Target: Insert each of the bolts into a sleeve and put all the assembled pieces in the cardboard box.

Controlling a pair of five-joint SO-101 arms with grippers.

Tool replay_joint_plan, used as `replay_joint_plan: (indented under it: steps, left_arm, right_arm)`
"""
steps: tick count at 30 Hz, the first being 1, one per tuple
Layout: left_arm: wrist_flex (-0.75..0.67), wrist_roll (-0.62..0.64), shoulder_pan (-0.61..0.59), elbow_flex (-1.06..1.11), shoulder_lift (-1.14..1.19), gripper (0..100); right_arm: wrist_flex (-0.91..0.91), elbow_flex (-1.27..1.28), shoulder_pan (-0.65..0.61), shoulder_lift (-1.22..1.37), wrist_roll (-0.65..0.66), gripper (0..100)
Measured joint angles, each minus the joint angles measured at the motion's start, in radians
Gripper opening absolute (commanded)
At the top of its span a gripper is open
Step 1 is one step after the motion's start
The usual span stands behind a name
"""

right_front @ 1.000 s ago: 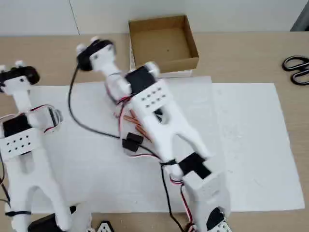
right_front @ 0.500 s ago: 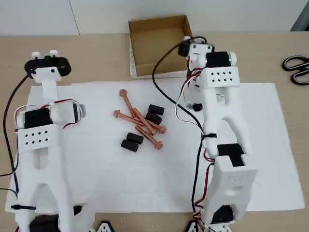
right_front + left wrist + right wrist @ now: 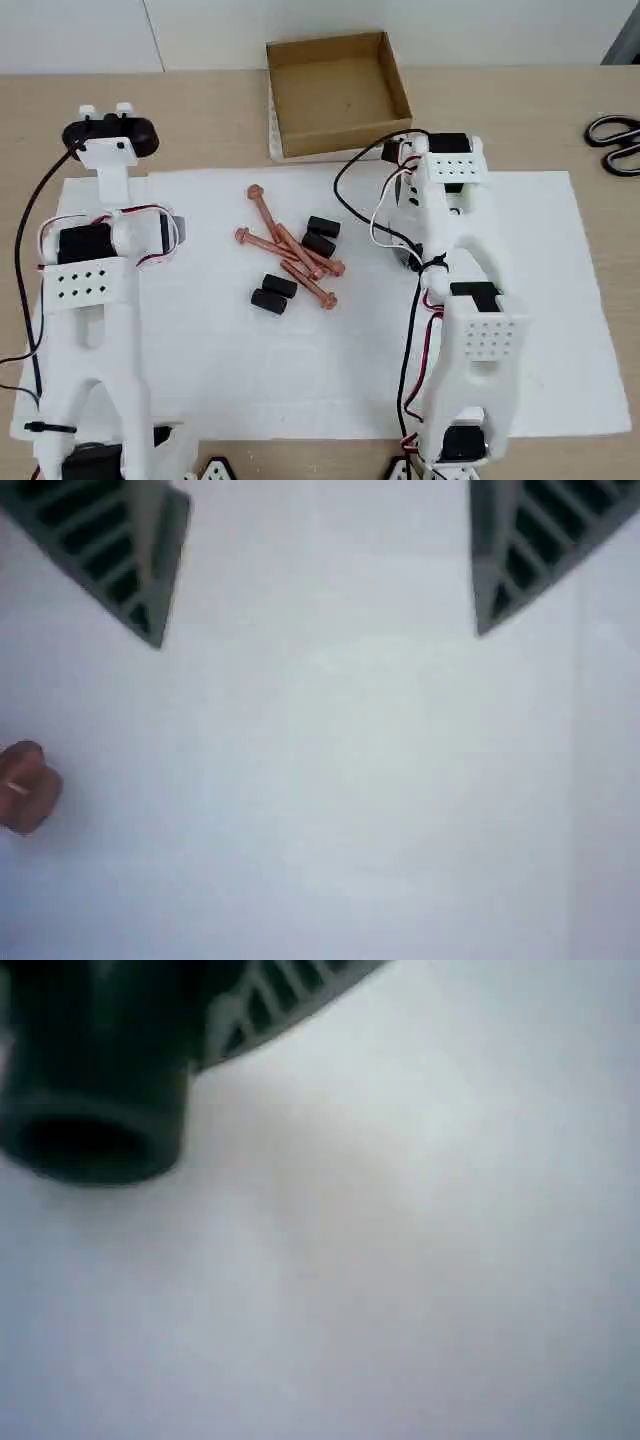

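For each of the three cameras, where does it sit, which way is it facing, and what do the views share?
High view: fixed above the table, looking down on copper bolts, loose sleeves and cardboard box; left arm and right arm show.
Left wrist view: on the left wrist, facing down at the white sheet; the open left gripper shows, with a bolt head off to one side.
Right wrist view: on the right wrist, close over the sheet; the right gripper holds a black sleeve.
Shared: all three see the white sheet.
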Motion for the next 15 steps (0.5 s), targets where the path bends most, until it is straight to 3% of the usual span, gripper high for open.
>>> replay_joint_plan:
  steps: [15]
  left_arm:
    - [0.0, 0.0, 0.0, 0.014, 0.0, 19]
  right_arm:
    - [0.0, 0.0, -0.094, 0.0, 0.0, 11.7]
